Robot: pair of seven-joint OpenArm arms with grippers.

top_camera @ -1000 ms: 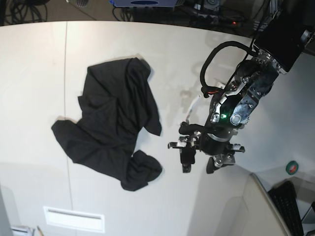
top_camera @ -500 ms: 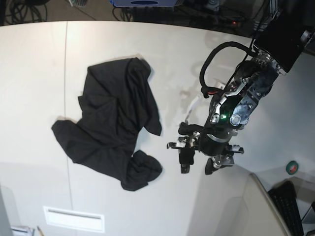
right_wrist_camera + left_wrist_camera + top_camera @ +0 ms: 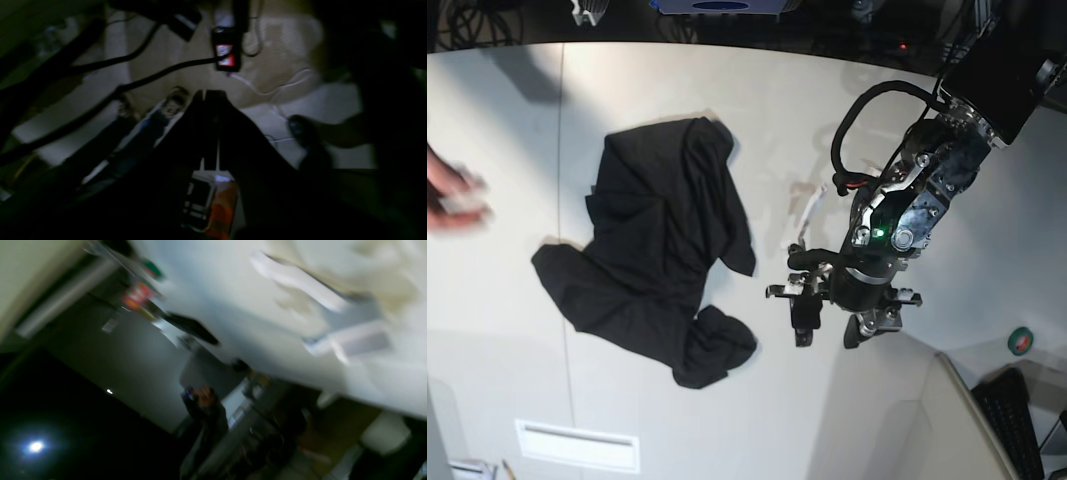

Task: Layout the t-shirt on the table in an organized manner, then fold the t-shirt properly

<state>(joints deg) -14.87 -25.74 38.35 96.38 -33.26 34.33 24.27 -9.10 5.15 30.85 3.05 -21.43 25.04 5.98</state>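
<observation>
Left gripper [image 3: 828, 335]: jaws apart, empty, over bare worktop right of the shirt.
Shirt: crumpled black cloth t-shirt [image 3: 659, 255] on the off-white worktop [image 3: 757, 120], long axis near-to-far, slightly tilted.
Right gripper [image 3: 210, 100]: closed, holding nothing, off the worktop.

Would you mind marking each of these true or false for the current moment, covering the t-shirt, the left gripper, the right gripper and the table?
1. The t-shirt lies crumpled on the table. True.
2. The left gripper is clamped on the shirt's sleeve. False: its jaws are apart and it is off to one side of the cloth, holding nothing.
3. The right gripper has its fingers pressed together. True.
4. The shirt is already folded into a neat rectangle. False: it is bunched and wrinkled, with nothing laid flat.
5. A small white piece lies on the table between the shirt and the left arm. True.
</observation>
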